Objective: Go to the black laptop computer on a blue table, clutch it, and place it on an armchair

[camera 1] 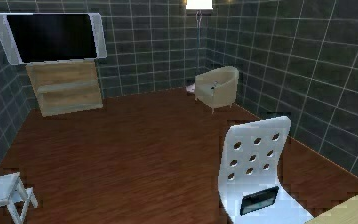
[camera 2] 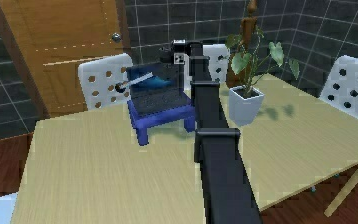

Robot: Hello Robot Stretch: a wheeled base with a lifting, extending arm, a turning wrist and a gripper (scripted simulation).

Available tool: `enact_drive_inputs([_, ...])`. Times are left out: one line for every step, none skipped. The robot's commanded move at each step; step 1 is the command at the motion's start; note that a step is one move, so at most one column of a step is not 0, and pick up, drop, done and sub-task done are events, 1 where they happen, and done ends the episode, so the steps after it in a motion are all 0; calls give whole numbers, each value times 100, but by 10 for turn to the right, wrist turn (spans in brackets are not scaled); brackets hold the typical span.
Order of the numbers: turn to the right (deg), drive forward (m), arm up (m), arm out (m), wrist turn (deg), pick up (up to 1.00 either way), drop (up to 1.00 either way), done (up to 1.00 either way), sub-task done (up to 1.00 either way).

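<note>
The arm [camera 2: 215, 150] crosses the pale worktop [camera 2: 87, 170] to the small blue table [camera 2: 147, 120], where the black laptop [camera 2: 159, 97] sits. The gripper [camera 2: 167, 62] is at its far side, and I cannot tell whether it holds anything. Swinging away could clip the potted plant [camera 2: 249, 75] just beside, and a weak hold could drop the laptop before the distant armchair [camera 1: 217, 86].

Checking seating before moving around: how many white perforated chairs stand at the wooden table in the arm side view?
3. Left chair beyond the wooden table; middle chair behind the arm; right chair at the picture's right edge. The arm may hide more.
</note>
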Motion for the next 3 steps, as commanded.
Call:
enact_drive_inputs([0, 0, -30, 0, 0, 0, 0, 0, 0])
enact_drive_inputs([0, 0, 0, 0, 0, 100, 0, 0, 0])
enact_drive_inputs([0, 0, 10, 0, 0, 0, 0, 0, 0])
